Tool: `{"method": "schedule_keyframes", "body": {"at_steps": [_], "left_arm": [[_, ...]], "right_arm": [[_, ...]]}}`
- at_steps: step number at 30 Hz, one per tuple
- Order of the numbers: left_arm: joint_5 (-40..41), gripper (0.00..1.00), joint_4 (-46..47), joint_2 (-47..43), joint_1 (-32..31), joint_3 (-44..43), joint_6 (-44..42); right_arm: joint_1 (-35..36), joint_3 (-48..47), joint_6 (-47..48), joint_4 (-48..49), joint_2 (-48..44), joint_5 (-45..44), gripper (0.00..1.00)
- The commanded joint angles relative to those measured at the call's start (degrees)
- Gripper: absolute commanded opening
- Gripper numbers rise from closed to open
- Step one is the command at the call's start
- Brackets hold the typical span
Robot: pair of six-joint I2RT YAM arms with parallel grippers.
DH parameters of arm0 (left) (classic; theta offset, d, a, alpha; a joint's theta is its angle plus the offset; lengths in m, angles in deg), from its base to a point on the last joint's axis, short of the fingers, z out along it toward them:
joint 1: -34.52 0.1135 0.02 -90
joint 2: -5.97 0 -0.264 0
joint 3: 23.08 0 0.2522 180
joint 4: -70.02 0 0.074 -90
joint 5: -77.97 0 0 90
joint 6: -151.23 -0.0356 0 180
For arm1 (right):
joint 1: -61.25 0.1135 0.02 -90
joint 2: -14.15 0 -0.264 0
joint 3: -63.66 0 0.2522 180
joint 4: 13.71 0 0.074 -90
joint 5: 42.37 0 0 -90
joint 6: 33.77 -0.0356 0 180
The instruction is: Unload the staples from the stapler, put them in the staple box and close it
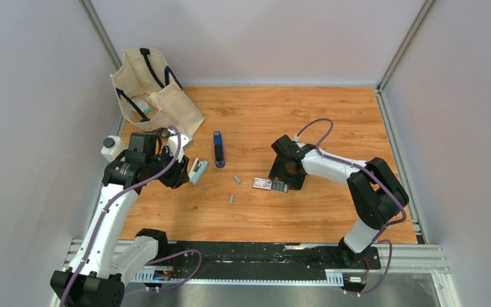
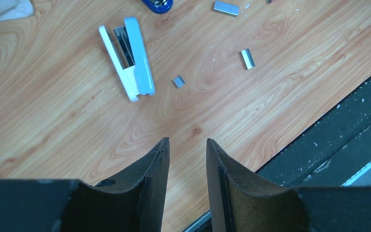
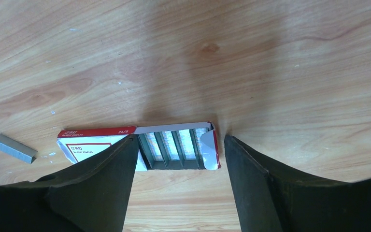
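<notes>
This is a robotics lab cell: bare grey walls [image 1: 25, 96] meet at aluminium posts [image 1: 100, 33] that fence in a small wood-grain counter [image 1: 332, 121]. A left arm [image 1: 105, 220] and a right arm [image 1: 326, 165] (white links, black joints) are bolted to a black rail [image 1: 262, 253] on slotted aluminium framing at the counter's near edge. The props laid out are plain desk items, such as a white stapler [image 1: 197, 171] and a tote [image 1: 153, 89].

Quick count: two staplers, a white stapler [image 1: 197, 171] at left and a blue stapler [image 1: 219, 149] just beyond it, three loose staple strips [image 1: 236, 179] [image 1: 231, 199] [image 1: 204, 188] mid-table, one red-and-white box [image 1: 270, 185] to the right, one canvas bag [image 1: 153, 89] far left.
</notes>
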Motion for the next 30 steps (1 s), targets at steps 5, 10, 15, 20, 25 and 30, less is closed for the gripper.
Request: {"method": "schedule_keyframes", "body": {"at_steps": [5, 10, 15, 20, 25, 30], "left_arm": [[2.53, 0.43, 2.37, -1.25, -0.21, 1.1, -1.57], [3.15, 0.43, 2.81, -1.69, -0.04, 1.89, -1.4], [3.5, 0.43, 1.94, -0.55, -0.12, 0.84, -1.31], [4.21, 0.43, -0.26, -0.28, -0.04, -0.22, -2.54], [1.57, 0.43, -1.93, -1.34, -0.03, -1.01, -2.8], [5.61, 0.43, -1.33, -3.45, 0.58, 0.13, -2.64]], "right_arm": [[-1.72, -1.26, 5.33, -1.52, -2.2, -1.42, 0.77], [-3.31, -3.36, 7.8, -2.75, -3.96, -1.68, 0.79], [-4.71, -10.2, 11.66, -4.85, -2.22, -3.17, 0.82], [-5.16, -19.09, 16.84, -3.65, 4.37, -3.09, 0.81], [-5.07, -24.98, 19.75, -0.47, 12.02, -0.54, 0.65], [-2.35, -26.57, 24.14, 1.9, 13.97, -2.29, 0.61]]}}
